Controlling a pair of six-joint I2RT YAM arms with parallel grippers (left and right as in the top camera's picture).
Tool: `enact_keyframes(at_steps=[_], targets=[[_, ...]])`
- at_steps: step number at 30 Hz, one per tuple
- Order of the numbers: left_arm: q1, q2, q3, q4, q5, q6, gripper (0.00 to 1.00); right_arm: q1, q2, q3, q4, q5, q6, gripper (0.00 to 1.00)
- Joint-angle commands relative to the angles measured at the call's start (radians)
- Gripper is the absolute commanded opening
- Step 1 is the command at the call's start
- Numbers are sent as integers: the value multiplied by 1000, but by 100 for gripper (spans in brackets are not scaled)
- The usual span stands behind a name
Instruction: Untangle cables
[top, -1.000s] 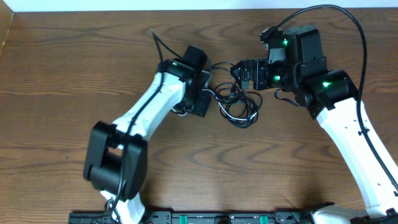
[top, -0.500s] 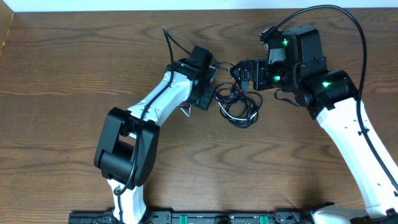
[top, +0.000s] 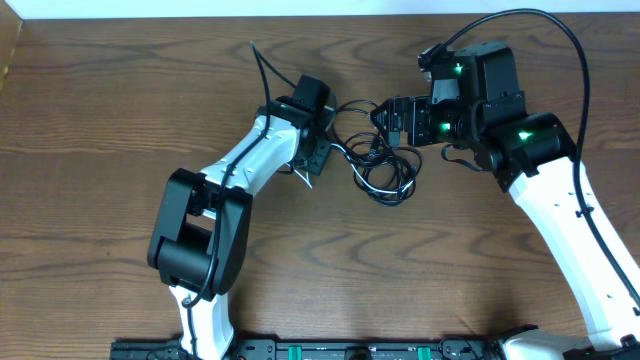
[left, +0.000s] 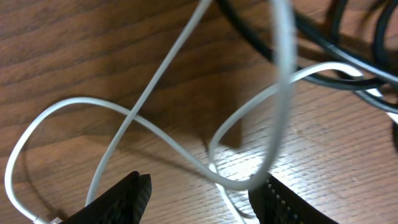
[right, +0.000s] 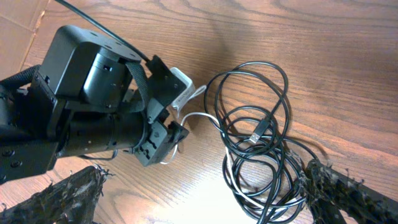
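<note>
The black cables (right: 260, 132) lie in one loose coil on the table (top: 100, 150), and everything else is placed from that coil; the white cable (left: 129, 116) loops out from its left edge, crossing over itself once and running back under the black strands.

The left gripper (left: 199, 193) is at the coil's left side, low over the white loops, jaws spread with the white cable lying between them but not pinched; the right gripper (right: 202, 180) hovers above the coil's far-right edge, likewise spread and holding nothing.

The step in hand looks like taking the white cable and drawing it clear of the coil. To do it well, close the left jaws on a single white strand, near the crossing rather than on the two strands together; then pull away from the coil, leftward and low, slowly enough that the black loops are not dragged along. The right gripper would do best to come down and pin the coil while the left pulls; where the white strand passes under the black, a snag is likely, so lifting slightly may free it.

No box, tray or bin is in view; there is nothing to say of contents.
</note>
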Motion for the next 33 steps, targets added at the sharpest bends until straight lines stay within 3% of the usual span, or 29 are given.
enact_keyframes(at_steps=[1, 4, 11, 26, 33], targets=[[3, 17, -29, 5, 17, 13, 57, -4, 3, 1, -4, 8, -9, 99], [3, 17, -47, 15, 87, 13, 56, -4, 3, 1, -7, 8, -9, 99], [3, 17, -47, 17, 87, -15, 43, -4, 3, 1, -7, 8, -9, 99], [3, 56, -48, 23, 86, -22, 43, -4, 3, 1, -11, 8, -10, 99], [3, 73, -48, 32, 87, -40, 33, -4, 3, 1, -6, 8, -9, 99]])
